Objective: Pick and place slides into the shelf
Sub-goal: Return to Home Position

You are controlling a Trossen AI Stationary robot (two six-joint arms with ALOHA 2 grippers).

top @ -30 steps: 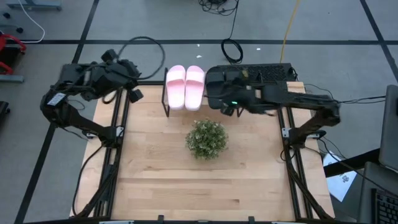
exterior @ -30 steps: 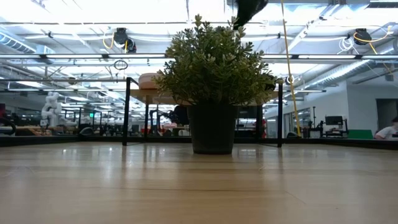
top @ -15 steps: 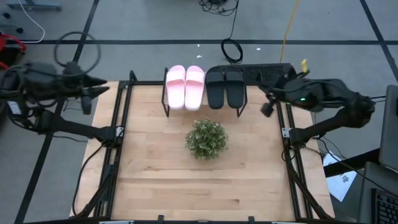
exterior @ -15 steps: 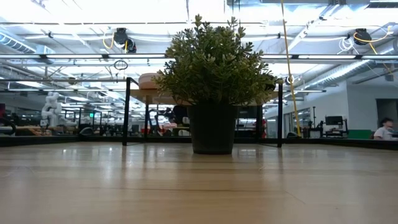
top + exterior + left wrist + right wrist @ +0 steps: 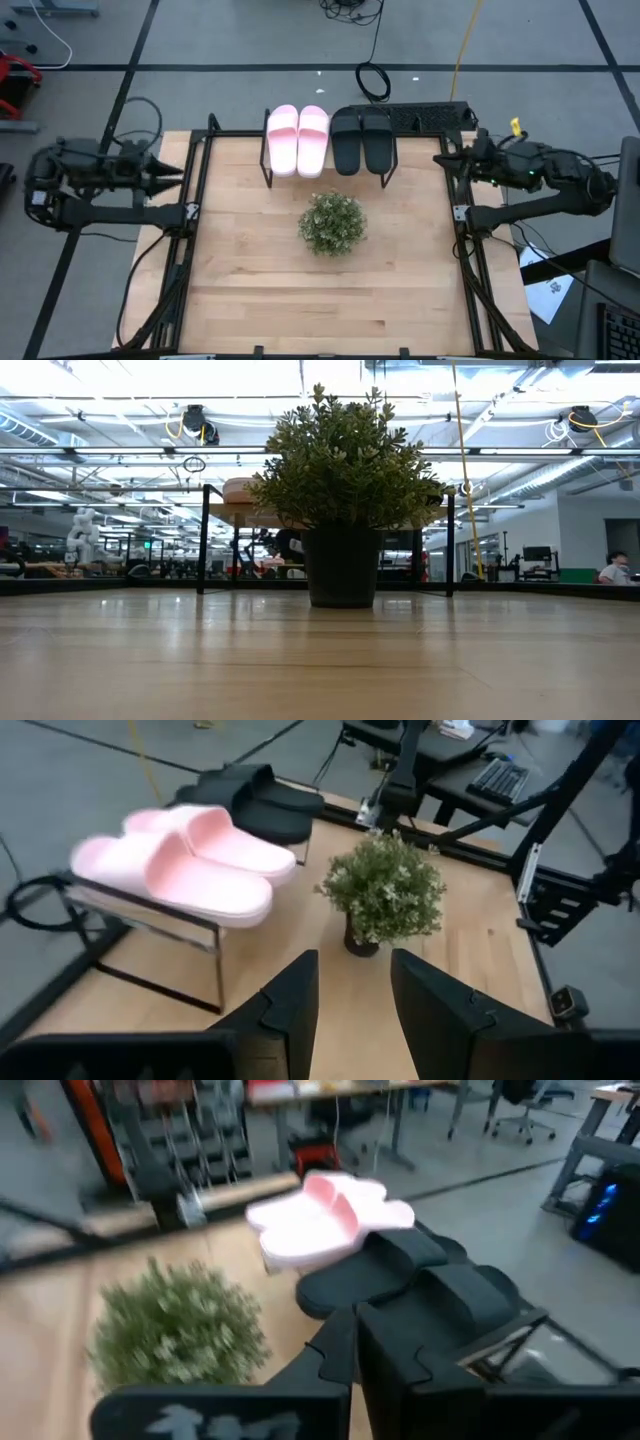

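Observation:
Two pale pink slides (image 5: 298,140) and two black slides (image 5: 362,140) lie side by side, soles down, on the shelf (image 5: 268,172) at the table's far edge. In the left wrist view the pink slides (image 5: 185,860) and the black slides (image 5: 250,800) sit on the shelf's black rail (image 5: 150,910). My left gripper (image 5: 180,172) hovers open at the table's left edge, pointing across the table. My right gripper (image 5: 442,158) hovers shut at the right edge with nothing in it, its fingers (image 5: 345,1355) closed together.
A potted green plant (image 5: 332,222) stands in the table's middle, just in front of the shelf, and fills the low view (image 5: 345,490). Black frame rails (image 5: 190,215) run along both table sides. Bare wood (image 5: 320,300) lies toward the near edge.
My right gripper has drawn back from over the black slides on the shelf toward the table's right edge, leaving them lying on it. My left gripper has pulled back from the shelf's left end toward the table's left edge and sunk a little.

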